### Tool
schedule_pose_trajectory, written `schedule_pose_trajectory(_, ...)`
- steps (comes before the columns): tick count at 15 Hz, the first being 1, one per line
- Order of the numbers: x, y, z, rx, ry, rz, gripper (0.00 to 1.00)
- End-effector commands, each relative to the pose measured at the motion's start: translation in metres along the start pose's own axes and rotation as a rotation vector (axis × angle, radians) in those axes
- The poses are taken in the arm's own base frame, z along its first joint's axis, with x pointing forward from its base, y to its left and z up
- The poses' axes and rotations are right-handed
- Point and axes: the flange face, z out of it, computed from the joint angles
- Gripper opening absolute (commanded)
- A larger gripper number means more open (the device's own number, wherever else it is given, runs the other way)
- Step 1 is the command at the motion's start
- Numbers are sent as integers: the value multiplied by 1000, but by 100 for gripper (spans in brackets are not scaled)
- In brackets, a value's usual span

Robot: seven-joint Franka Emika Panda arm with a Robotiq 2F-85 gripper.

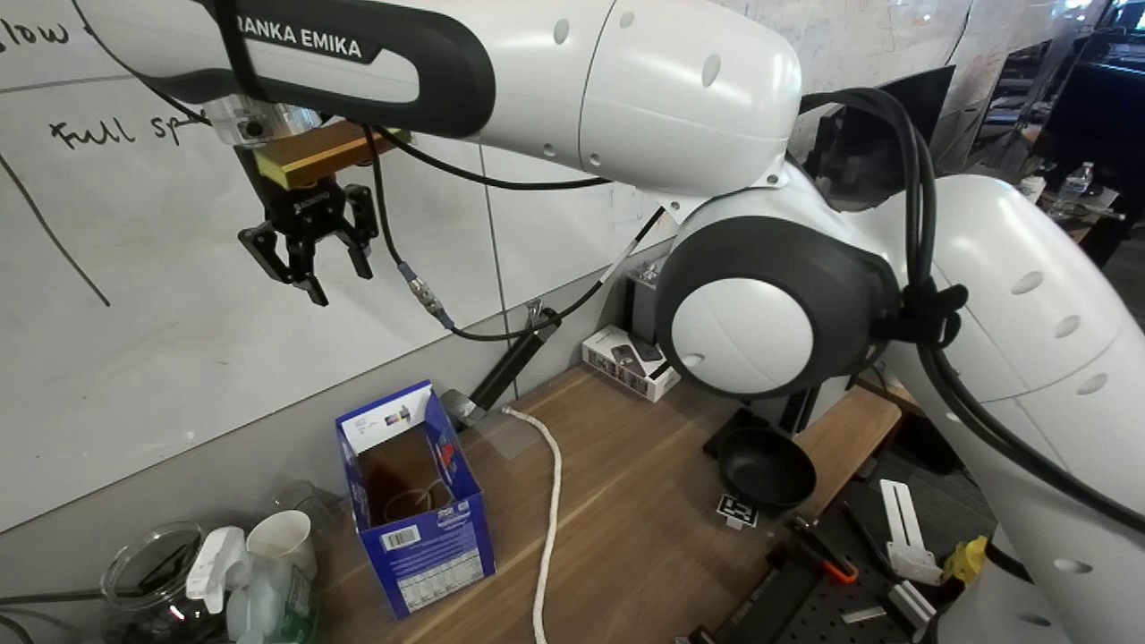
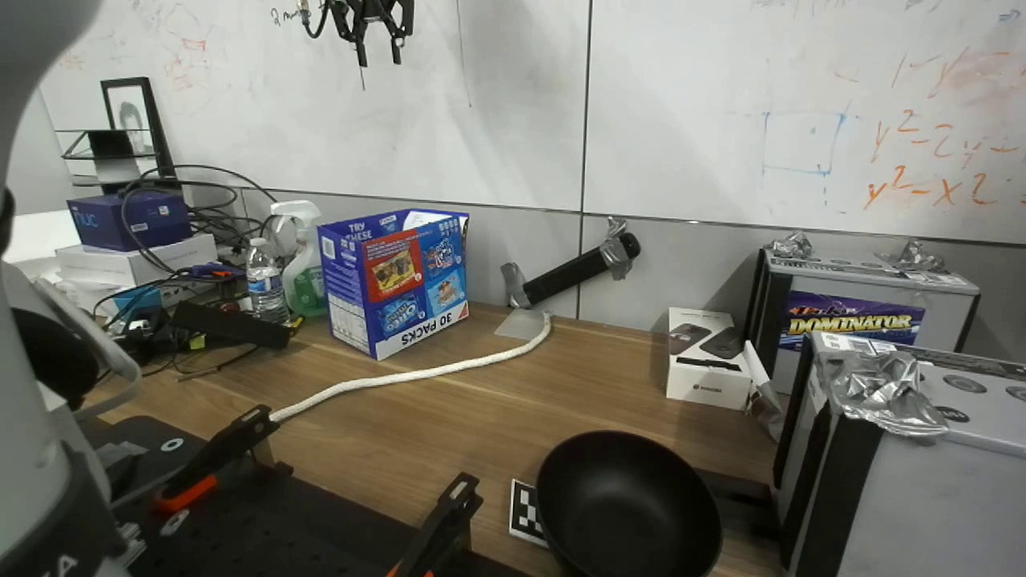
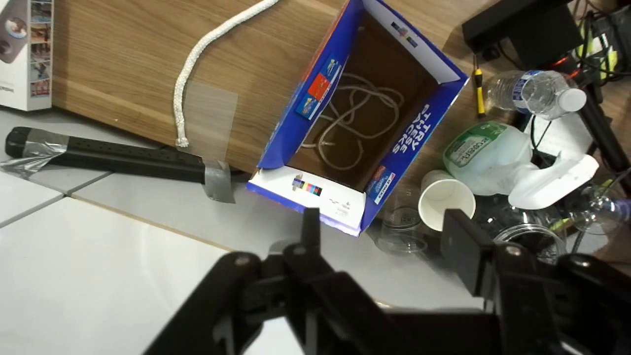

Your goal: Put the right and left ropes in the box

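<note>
Beside the box [image 1: 438, 563], a rope [image 1: 552, 510] is stretching roughly parallel to its long side. The wrist view is showing a thinner rope [image 3: 340, 120] looping inside; in an exterior view, the box wall [image 2: 421, 280] is hiding it. Above box height, the tool [image 1: 340, 281] is gaping, released.

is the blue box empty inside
No. The wrist view shows thin white cord lying in loose loops inside the blue box.
</note>
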Motion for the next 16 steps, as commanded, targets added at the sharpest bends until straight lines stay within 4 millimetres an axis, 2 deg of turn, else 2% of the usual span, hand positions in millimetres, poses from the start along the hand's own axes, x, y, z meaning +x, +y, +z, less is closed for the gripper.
schedule_pose_trajectory(1, -5, 0, -9, 12, -3, 3, 97)
schedule_pose_trajectory(2, -6, 0, -10, 3, -8, 7, 100)
schedule_pose_trajectory(9, -6, 9, -2, -30, -25, 70, 100)
schedule_pose_trajectory(12, -5, 16, 16, -10, -66, 82, 100)
schedule_pose_trajectory(16, 0, 26, 55, -15, -106, 97, 100)
